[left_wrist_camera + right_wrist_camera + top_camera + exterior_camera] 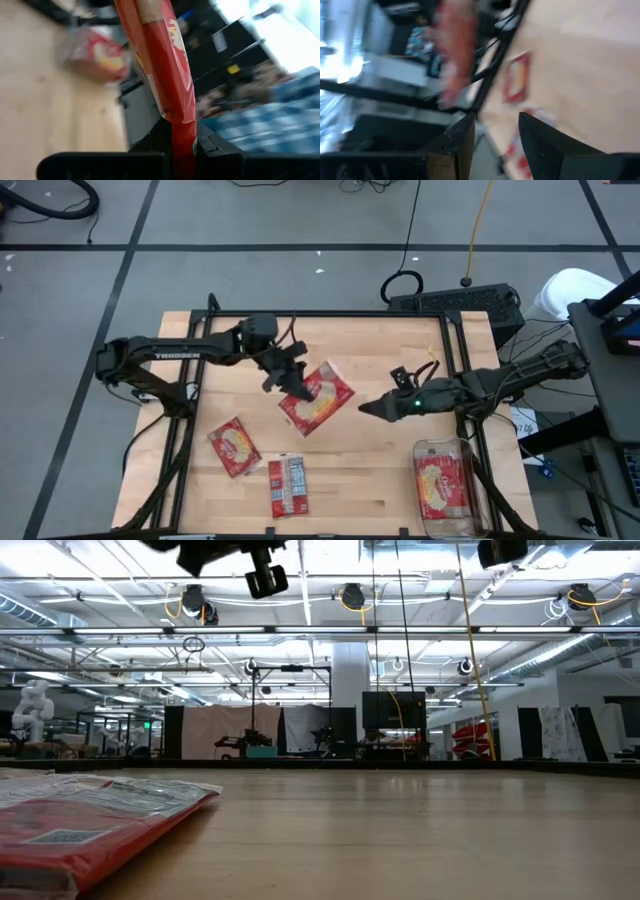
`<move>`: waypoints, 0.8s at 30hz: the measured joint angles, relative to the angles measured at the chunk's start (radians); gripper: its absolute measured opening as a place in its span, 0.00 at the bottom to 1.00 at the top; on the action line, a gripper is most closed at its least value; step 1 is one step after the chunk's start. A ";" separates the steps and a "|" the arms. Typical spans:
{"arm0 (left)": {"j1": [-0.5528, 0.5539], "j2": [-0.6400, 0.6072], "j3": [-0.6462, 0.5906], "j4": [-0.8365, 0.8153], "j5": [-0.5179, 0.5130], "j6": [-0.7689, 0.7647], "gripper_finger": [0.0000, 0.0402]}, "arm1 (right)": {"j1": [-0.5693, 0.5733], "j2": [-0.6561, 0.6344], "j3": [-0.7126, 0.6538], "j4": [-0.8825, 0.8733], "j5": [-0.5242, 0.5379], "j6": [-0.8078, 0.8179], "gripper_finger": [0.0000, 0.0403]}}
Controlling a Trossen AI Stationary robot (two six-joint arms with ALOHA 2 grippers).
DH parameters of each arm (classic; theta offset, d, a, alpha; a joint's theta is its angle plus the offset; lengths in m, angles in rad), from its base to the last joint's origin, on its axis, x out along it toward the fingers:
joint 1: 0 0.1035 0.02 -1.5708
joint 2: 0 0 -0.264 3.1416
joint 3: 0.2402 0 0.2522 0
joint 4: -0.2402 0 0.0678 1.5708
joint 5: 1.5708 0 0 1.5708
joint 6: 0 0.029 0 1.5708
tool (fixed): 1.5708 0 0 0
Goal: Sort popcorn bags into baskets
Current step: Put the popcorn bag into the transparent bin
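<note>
My left gripper (293, 383) is over the table's middle, shut on a red popcorn bag (320, 398) whose yellow popcorn picture faces up. The left wrist view shows this bag (165, 65) edge-on, running away from the fingers. My right gripper (366, 408) is open just right of the held bag, pointing at it without touching; in the right wrist view (495, 137) the bag is a red blur (455, 55). Two more bags (234, 446) (288, 485) lie flat on the table. The clear bin (445, 485) at the near right corner holds one bag. My left gripper pinches the popcorn bag between its two fingers at the bag's edge (183, 142), on the corner toward the table's far left (300, 388). The fingers come slanting from the far left. The bag is lifted clear of the table and sticks out beyond the fingers, tilted.
The low view shows one packet (90, 815) lying flat at the near left, with bare wood behind it. Black frame rails (455, 370) run along the table's sides. A keyboard (455, 302) lies off to the right of the table's near right part. Bare table lies between the bags and the bin.
</note>
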 joint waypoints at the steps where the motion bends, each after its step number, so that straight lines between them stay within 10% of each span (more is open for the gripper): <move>1: -0.013 0.000 0.032 -0.099 -0.020 0.063 0.05 | 0.000 0.000 0.000 0.034 -0.025 0.005 0.36; 9: -0.106 0.005 0.223 -0.625 -0.199 0.420 0.07 | -0.012 -0.004 0.029 0.118 -0.050 0.026 0.37; 24: -0.232 0.006 0.227 -0.767 -0.255 0.488 0.08 | -0.149 0.312 0.418 -0.137 -0.276 -0.269 0.37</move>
